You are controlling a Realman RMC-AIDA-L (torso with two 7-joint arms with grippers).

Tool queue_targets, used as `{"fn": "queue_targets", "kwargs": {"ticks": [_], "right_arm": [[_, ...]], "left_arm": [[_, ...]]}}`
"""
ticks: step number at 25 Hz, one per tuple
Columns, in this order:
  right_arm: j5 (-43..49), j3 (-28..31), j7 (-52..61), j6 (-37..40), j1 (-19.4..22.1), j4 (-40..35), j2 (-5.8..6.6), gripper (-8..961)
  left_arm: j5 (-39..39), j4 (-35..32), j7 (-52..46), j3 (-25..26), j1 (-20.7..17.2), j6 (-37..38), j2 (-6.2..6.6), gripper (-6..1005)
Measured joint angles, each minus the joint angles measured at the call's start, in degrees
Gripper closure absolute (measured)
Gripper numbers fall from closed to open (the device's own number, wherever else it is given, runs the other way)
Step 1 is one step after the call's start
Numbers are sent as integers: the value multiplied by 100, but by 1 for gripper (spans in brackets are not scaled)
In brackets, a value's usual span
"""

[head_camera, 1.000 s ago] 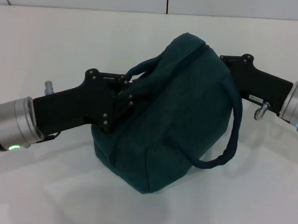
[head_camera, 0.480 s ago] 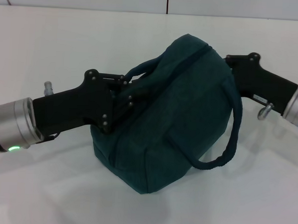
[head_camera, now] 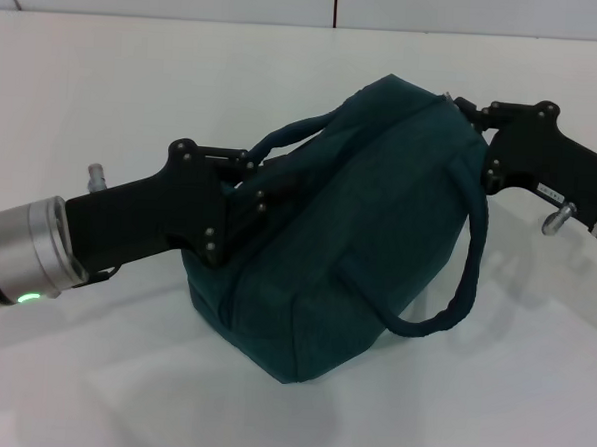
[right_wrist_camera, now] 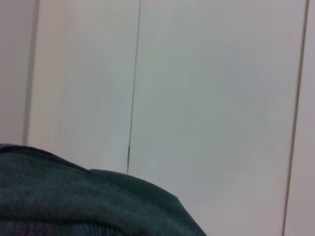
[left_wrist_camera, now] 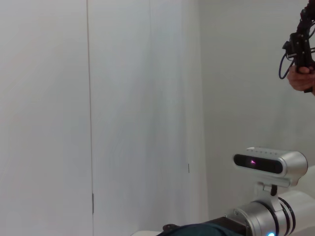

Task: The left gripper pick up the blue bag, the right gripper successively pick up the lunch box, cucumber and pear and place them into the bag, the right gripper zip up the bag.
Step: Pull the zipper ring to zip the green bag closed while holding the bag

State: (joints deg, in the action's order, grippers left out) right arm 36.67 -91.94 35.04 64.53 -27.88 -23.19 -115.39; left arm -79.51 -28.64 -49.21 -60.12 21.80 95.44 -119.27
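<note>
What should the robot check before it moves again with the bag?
1. Left gripper on the blue bag, by its far handle: ok.
2. Right gripper at the bag's top far end, where the zip line ends: ok.
3. Right jaws closed on the zip pull: cannot tell.
4. Zip fully shut: cannot tell, though no opening shows.
5. Lunch box, cucumber and pear inside: cannot tell, none visible.
6. Bag resting on the table: ok.

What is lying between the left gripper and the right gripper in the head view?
The blue bag fills that stretch: the left gripper is at its left end, by a handle, and the right gripper is at its upper right end. The head view shows this.
</note>
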Motion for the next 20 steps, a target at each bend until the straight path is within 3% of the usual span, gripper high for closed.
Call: {"fn": "queue_targets", "kwargs": {"ticks": [20], "right_arm": [[39, 132, 33, -379, 81, 9, 21, 933]], "left_arm": [[80, 55, 9, 10, 18, -7, -9, 846]]}}
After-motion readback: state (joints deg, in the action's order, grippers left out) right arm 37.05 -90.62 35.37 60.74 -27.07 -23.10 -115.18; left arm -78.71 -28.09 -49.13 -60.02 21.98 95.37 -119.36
